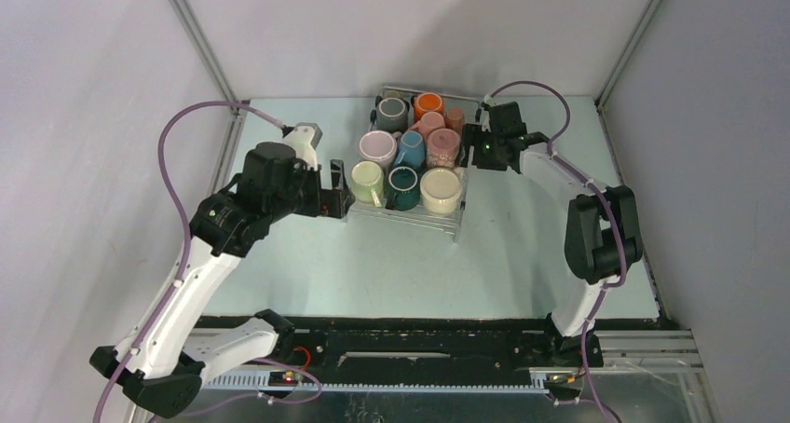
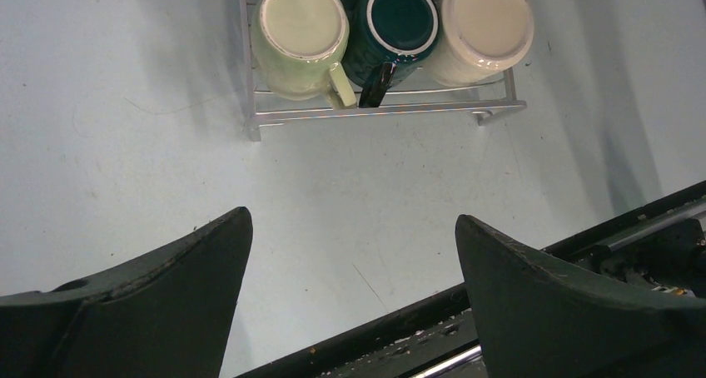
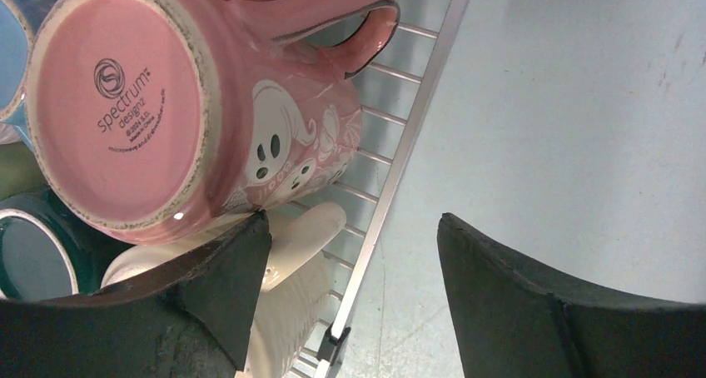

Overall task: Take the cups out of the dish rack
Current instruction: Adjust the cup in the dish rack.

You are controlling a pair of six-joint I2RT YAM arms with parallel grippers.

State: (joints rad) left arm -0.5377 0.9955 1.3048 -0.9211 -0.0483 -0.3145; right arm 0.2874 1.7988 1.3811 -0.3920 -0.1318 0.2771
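Rack sits far-centre on table, btwn the two grippers, w/ all cups on it, packed tight in approx 3 rows. Front row: green cup, teal cup, cream cup, all base-up, green and teal handles pointing to the rack's near rail. Mid row: lilac cup, blue cup, speckled cup; the speckled one lies tilted, stamped base toward the R wrist cam, handle over the rack's right edge. Back: grey cup, orange cup, pink cup. R gripper is at the rack's right side, jaws wide apart, gripping nothing; part of the cream cup, rack wires and bare table lie in the gap. One fingertip is right under the speckled cup's side, in front of the cream cup; contact or not, can't tell. L gripper is off the rack's left-front corner, just beside the green cup in the top view, jaws spread fully, nothing in them, bare table btwn.
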